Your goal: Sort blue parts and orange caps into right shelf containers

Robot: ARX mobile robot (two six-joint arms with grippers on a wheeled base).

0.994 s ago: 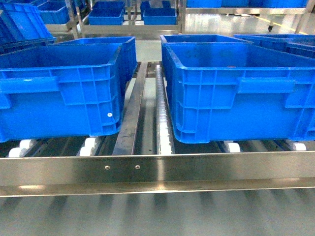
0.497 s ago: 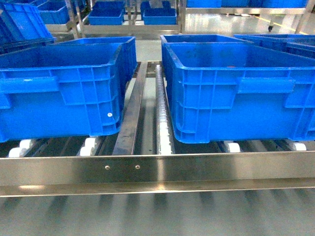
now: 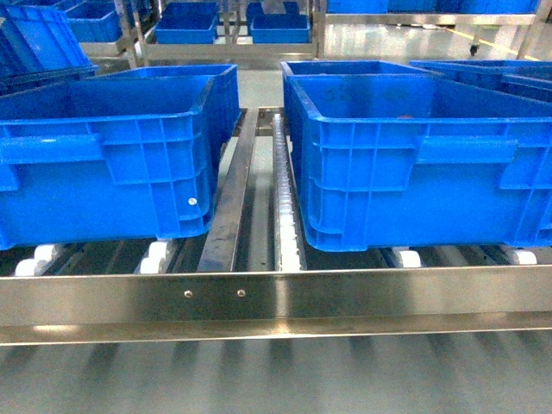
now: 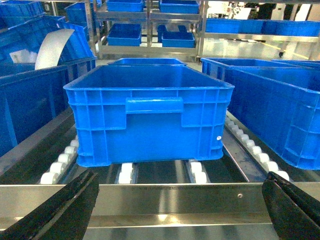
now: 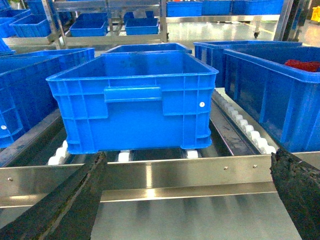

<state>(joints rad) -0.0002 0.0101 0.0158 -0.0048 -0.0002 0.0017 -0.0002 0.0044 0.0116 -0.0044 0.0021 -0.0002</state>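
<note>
No blue parts or orange caps show in any view. Two of the right shelf containers, large blue crates, stand on the roller shelf: one on the left (image 3: 103, 164) and one on the right (image 3: 414, 164). My left gripper (image 4: 181, 176) is open, its dark fingers (image 4: 60, 210) spread wide before the steel front rail, facing a crate (image 4: 150, 115) with nothing between them. My right gripper (image 5: 189, 155) is open too, its fingers (image 5: 65, 200) wide apart in front of another crate (image 5: 135, 100). Neither gripper shows in the head view.
A steel front rail (image 3: 276, 297) runs across the shelf, with white rollers (image 3: 289, 233) behind it. More blue crates stand behind and to both sides. One crate at the far right holds something red (image 5: 302, 65). Racks with small blue bins (image 3: 185, 21) stand at the back.
</note>
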